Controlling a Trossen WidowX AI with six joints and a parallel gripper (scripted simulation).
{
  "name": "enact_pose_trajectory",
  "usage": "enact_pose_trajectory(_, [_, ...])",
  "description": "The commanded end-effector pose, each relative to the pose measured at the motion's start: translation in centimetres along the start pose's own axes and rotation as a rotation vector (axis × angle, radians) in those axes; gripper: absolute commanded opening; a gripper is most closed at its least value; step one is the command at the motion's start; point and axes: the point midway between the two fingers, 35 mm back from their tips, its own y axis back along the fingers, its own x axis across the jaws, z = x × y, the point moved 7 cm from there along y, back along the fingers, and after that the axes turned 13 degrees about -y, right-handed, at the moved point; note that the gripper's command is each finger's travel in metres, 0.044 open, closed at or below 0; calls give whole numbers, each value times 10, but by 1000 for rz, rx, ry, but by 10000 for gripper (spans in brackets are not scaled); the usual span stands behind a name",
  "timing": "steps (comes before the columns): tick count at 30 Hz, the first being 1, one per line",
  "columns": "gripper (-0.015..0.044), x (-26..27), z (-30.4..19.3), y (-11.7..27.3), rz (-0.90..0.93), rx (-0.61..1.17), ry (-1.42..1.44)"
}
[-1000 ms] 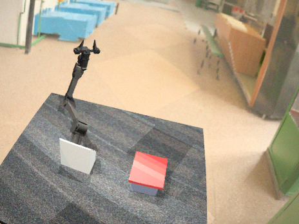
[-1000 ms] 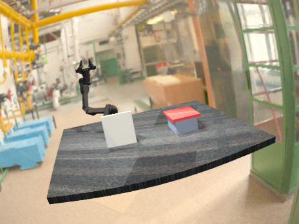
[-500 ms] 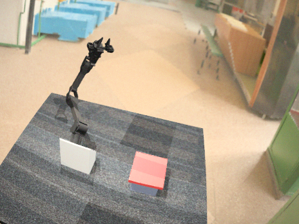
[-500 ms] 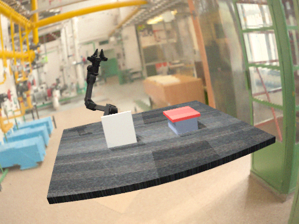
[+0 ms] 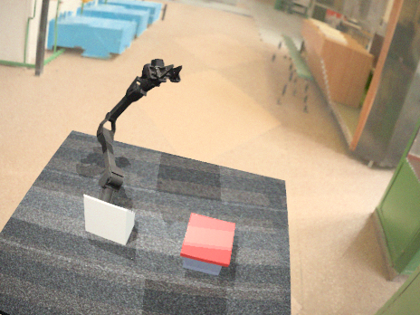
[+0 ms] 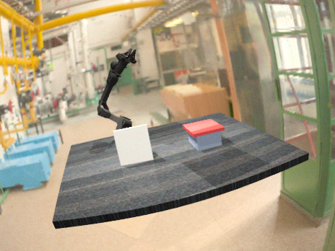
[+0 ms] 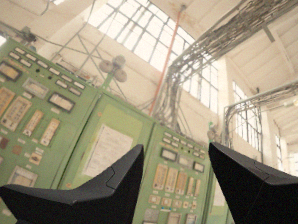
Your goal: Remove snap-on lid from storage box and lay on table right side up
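gripper [image 5: 174,73] [image 6: 132,56] [image 7: 176,148] was up high, well apart from the lid, its fingers parted partway with nothing between them. wrist view showed only background past the fingertips, so it was likely not lined up for a grasp. the raised arm [image 5: 120,108] [image 6: 109,86] probably kept clear of the white panel [image 5: 107,220] [image 6: 133,145], which stood upright on the table near the arm's base. panel's purpose unclear, maybe just an obstacle; a low sweep could have knocked it.

red lid [image 5: 209,240] [image 6: 203,127] was on top of the blue-grey storage box [image 5: 202,266] [image 6: 205,141], sticking out past its walls. that overhang probably gave the fingers something to pull up on. box sat on the dark table [image 5: 253,199] [image 6: 173,180], off to one side of the panel. lid not yet off, so the job looked to be at the approach stage. a snap fit could drag the box up with it, so a straight, careful lift seemed best.

hard to see: the arm's base, partly behind the panel; the snap edge, too small to make out; box insides, covered by the lid. wrist view had no lid, box or table in it. near corner of the table cut off in the top view.
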Motion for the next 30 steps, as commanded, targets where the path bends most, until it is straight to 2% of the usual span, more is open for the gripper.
enact_pose_trajectory(1, [235,-17,-38,-33,-4,134,-81])
enact_pose_trajectory(9, [235,-60,-130,-83,-42,438,-325])
enact_pose_trajectory(16, [235,-96,-205,-98,-120,670,-537])
enact_pose_trajectory(20, [235,-123,-258,-96,-205,834,-703])
enact_pose_trajectory(23, [235,-134,-279,-92,-246,897,-770])
enact_pose_trajectory(30, [235,-180,-366,-53,-495,1176,-1105])
